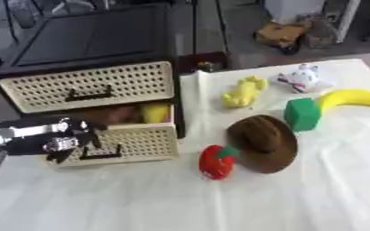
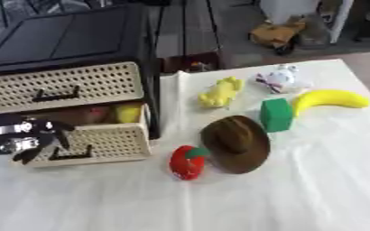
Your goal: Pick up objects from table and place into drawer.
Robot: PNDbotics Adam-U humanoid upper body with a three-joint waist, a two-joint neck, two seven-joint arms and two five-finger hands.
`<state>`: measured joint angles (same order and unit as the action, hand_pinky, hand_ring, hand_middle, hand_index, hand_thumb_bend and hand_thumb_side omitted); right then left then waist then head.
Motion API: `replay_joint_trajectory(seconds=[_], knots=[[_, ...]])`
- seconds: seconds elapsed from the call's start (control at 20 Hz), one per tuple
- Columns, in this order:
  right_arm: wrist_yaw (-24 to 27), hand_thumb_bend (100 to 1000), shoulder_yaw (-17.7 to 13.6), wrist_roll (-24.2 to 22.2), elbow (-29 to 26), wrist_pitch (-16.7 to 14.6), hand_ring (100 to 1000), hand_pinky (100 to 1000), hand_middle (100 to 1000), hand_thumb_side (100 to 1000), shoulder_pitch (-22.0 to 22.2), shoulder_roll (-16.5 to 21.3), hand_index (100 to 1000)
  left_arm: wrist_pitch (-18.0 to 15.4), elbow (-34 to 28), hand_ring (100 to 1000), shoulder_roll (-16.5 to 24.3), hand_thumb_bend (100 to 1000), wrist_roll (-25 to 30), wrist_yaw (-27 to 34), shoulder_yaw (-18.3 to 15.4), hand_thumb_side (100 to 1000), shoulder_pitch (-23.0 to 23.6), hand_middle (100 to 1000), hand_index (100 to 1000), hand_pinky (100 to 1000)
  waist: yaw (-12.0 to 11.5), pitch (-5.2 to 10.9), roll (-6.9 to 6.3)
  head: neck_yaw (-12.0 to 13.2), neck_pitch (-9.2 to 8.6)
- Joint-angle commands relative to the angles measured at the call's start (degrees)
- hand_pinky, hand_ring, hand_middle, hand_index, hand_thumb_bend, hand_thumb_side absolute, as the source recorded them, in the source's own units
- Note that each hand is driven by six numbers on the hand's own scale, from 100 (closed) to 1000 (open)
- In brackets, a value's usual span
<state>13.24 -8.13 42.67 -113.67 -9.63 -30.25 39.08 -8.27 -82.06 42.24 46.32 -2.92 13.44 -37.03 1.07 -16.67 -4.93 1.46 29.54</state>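
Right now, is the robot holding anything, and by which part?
The left hand has its fingers at the dark handle of the open lower drawer; whether they grip it cannot be told.

A robot test space in a lab or workshop, not a home. A table [image 1: 298, 203] draped in a wrinkled white cloth fills the lower and right parts of the frame, laid out with toy props: a banana [image 1: 354, 99], a green block [image 1: 302, 114], a brown hat [image 1: 261, 143], a red toy [image 1: 217, 161], a yellow toy [image 1: 244, 92] and a white toy [image 1: 302, 78]. At left stands a black cabinet [image 1: 93, 38] with beige perforated drawers [image 1: 90, 85]. Beyond the table, along the top of the frame, lies a bare grey floor [image 1: 247, 54] with cluttered equipment, including a tan object [image 1: 281, 34] at upper right.
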Motion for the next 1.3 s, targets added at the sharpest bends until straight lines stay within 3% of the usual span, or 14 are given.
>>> replay_joint_trajectory(seconds=[0.05,1.0,1.05,1.2,1.3], knots=[[0.3,100,-0.6,-0.2,-0.9,0.3,583,494,501,590,-0.9,0.9,547,0.0,1.5,300,0.6,100,0.3,0.8,-1.3,1000,-1.6,780,1000,195,0.1,0.74,0.11,0.3,-0.63],[0.6,100,-0.8,-0.6,-0.9,0.6,582,495,501,589,-1.6,0.3,547,-3.9,11.5,334,-2.1,100,-1.6,1.6,-3.4,1000,-6.2,859,996,222,0.9,-0.14,-0.12,0.8,-1.54],[0.6,100,-0.8,-0.6,-0.9,0.6,583,495,502,588,-1.6,0.3,547,-4.0,11.7,349,-2.2,100,-1.7,1.7,-3.5,1000,-6.4,894,1000,235,0.9,-0.16,-0.12,0.9,-1.59],[0.7,100,-0.9,-0.5,-0.9,0.6,582,495,501,586,-1.8,0.3,546,-4.7,12.4,349,-2.6,100,-1.9,2.3,-3.6,1000,-7.2,873,1000,235,1.0,-0.22,-0.14,1.0,-1.81],[0.8,100,-0.9,-0.5,-0.9,0.7,582,495,501,585,-1.8,0.2,546,-5.2,12.1,348,-2.7,100,-1.5,2.5,-3.3,1000,-7.3,812,998,237,0.9,-0.18,-0.13,1.0,-1.82]])
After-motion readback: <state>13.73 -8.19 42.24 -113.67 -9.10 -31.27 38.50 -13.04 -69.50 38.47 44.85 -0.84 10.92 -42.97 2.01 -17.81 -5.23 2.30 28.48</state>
